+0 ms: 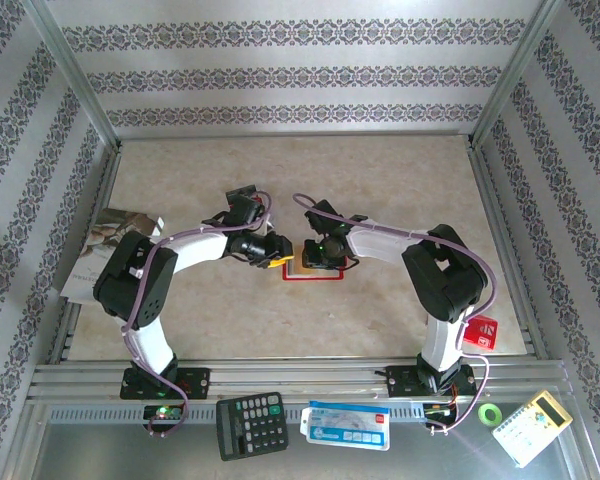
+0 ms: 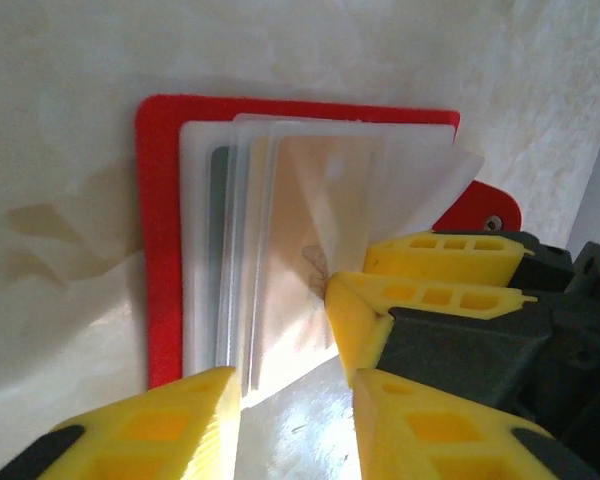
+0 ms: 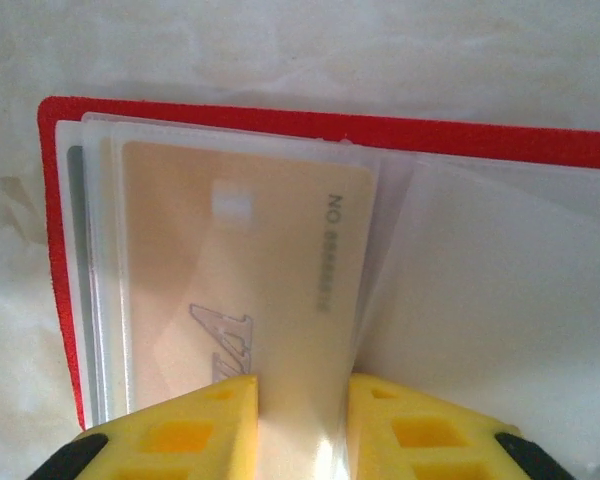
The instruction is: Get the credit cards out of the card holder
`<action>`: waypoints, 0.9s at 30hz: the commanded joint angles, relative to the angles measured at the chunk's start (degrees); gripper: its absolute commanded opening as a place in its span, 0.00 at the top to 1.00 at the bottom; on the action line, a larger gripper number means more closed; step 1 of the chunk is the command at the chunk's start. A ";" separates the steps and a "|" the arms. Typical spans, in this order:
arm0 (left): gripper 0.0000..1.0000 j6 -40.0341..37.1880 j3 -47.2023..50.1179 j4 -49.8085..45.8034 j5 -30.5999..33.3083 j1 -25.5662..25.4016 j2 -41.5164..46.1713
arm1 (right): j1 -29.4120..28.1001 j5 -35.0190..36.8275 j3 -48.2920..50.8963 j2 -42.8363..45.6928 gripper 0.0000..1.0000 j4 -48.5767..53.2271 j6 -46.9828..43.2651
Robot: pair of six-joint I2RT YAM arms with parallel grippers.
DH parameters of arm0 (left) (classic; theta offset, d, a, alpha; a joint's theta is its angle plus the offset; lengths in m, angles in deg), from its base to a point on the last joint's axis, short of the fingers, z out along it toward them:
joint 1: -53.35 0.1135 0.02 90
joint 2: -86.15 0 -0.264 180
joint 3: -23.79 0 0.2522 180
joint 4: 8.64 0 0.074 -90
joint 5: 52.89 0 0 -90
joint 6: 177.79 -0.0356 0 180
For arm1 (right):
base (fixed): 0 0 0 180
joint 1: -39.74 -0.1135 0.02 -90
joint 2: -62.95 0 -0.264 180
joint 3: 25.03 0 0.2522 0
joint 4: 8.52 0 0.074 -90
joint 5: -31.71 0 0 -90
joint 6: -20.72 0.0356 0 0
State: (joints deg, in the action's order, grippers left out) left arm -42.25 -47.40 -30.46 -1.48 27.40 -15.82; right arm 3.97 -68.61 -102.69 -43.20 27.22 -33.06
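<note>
The card holder (image 1: 325, 280) lies open on the beige table (image 1: 380, 180) in the top external view, near the middle and between the two arms. The left gripper (image 1: 275, 262) comes down at its left edge and the right gripper (image 1: 318, 258) sits over its top. The finger gaps are too small to judge from here. On the metal shelf by the arm bases lie a black calculator (image 1: 251, 424) and a blue-and-white packet (image 1: 345, 425). A red box (image 1: 483, 333) leans beside the right arm.

In the left wrist view the card holder (image 2: 160, 250) shows its red cover flat on the table, with its snap tab (image 2: 485, 210) sticking out at the right. The credit cards (image 2: 280, 230) sit inside clear pockets, a tan card (image 2: 310, 220) on top and a grey card (image 2: 220, 230) at the left edge. The left gripper (image 2: 297, 382) has its yellow fingers (image 2: 150, 430) clearly apart, straddling the near edge of the pockets without pinching them. The right gripper (image 2: 348, 270) reaches in from the right, its fingers close together at a lifted clear leaf.

In the right wrist view the card holder (image 3: 60, 250) spreads across the frame, with the tan card (image 3: 240, 270) facing up in its pocket and the grey card (image 3: 75, 250) peeking out at the left. The right gripper (image 3: 302, 385) shows a gap between its fingers (image 3: 195, 430), and the tan card's leaf runs into it. I cannot tell whether they clamp it.
</note>
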 commanded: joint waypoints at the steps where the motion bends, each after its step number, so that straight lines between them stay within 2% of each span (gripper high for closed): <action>1: 0.70 0.64 -2.33 1.54 -0.70 -1.53 -0.99 | 1.01 0.06 3.10 -1.45 0.73 -0.81 0.60; 5: 0.74 0.59 -3.43 0.95 -0.13 -2.68 -2.54 | 1.49 -0.74 3.93 -1.05 0.74 -1.98 0.72; 17: 0.75 -2.85 -5.02 -5.17 6.42 -4.08 -5.56 | 2.34 -1.93 5.44 -0.07 0.77 -4.08 1.32; 27: 0.75 -4.36 -6.21 -7.50 6.99 -5.44 -8.06 | 3.11 -5.26 7.16 -0.20 0.76 -8.09 3.58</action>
State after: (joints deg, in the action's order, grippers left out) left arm -44.87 -52.53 -35.09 4.18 23.66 -21.55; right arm 6.63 -74.56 -97.93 -41.56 20.53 -30.94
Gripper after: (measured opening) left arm 0.256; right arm 0.236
